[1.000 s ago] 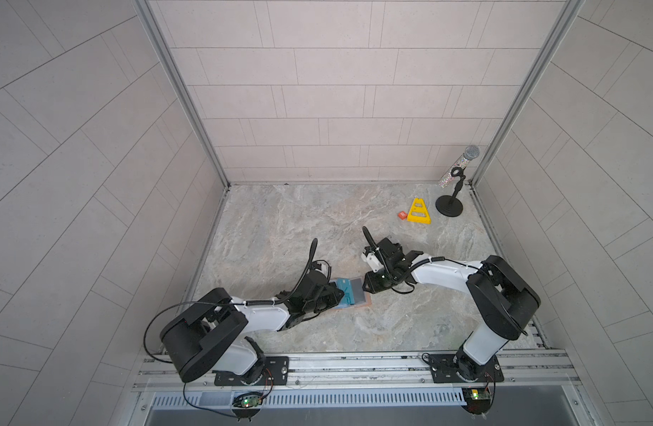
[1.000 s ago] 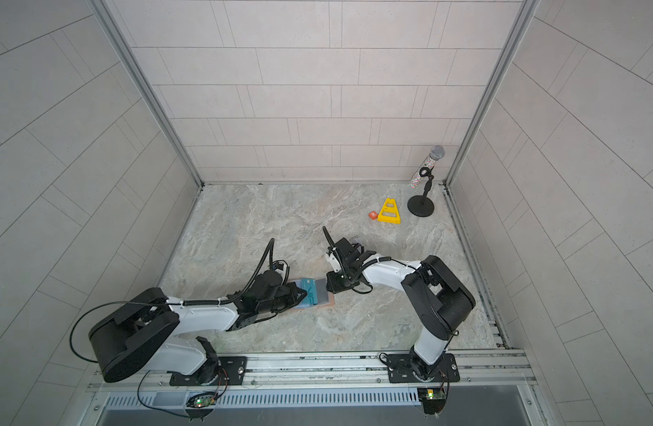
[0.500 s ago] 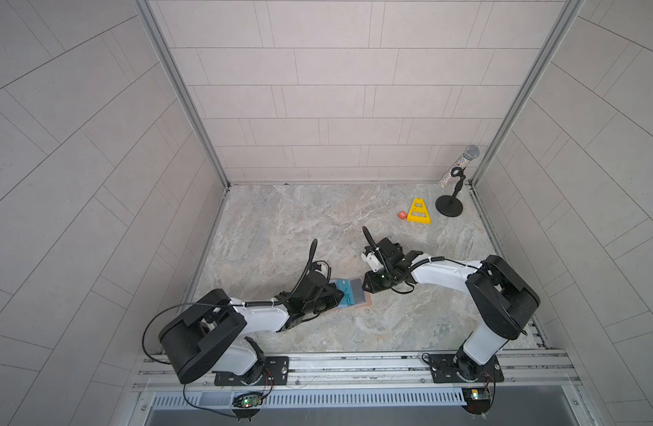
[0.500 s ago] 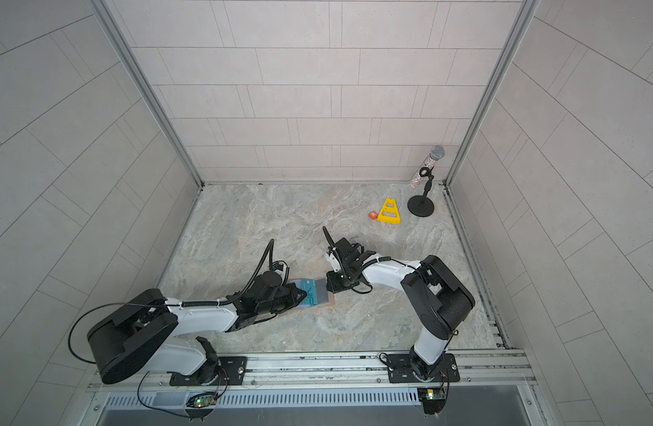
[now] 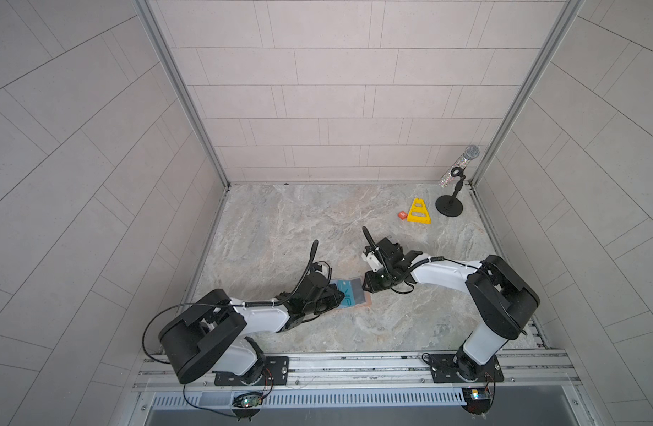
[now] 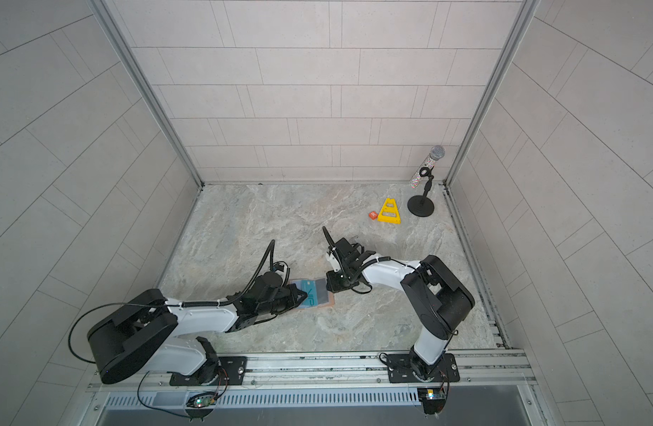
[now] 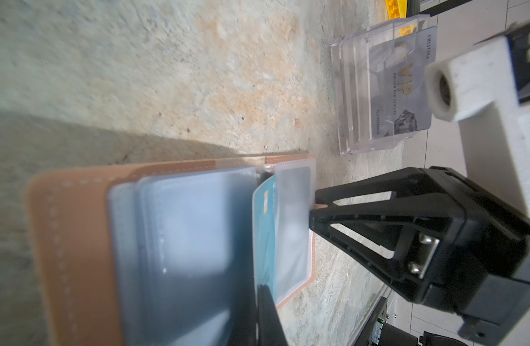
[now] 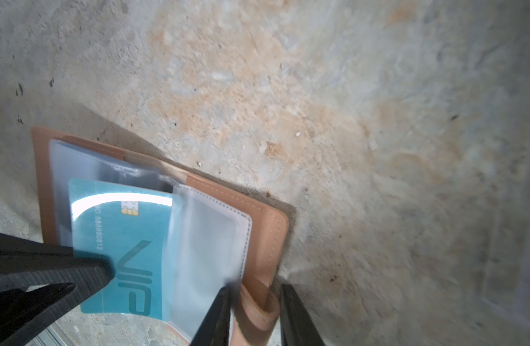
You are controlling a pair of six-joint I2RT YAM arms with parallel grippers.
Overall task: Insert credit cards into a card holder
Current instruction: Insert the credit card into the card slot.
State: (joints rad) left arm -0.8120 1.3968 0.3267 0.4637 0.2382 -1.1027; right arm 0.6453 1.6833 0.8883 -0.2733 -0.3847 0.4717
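Note:
The tan card holder (image 8: 266, 239) lies open on the marble floor, its clear sleeves (image 8: 209, 245) fanned up; it shows in both top views (image 5: 367, 300) (image 6: 330, 301). My left gripper (image 7: 262, 290) is shut on a teal VIP credit card (image 8: 129, 251), whose far edge sits inside a sleeve mouth. My right gripper (image 8: 254, 299) is shut on the holder's curled leather tab (image 8: 257, 311) and cover edge. The two grippers (image 5: 340, 295) (image 5: 365, 287) face each other across the holder. A pale grey credit card (image 7: 401, 90) stands in a clear box.
The clear plastic box (image 7: 350, 99) stands just beyond the holder, close to my right arm. At the back right are a yellow triangular piece (image 5: 419, 212), a small orange cube (image 5: 402, 215) and a microphone on a stand (image 5: 454, 191). Tiled walls enclose the floor.

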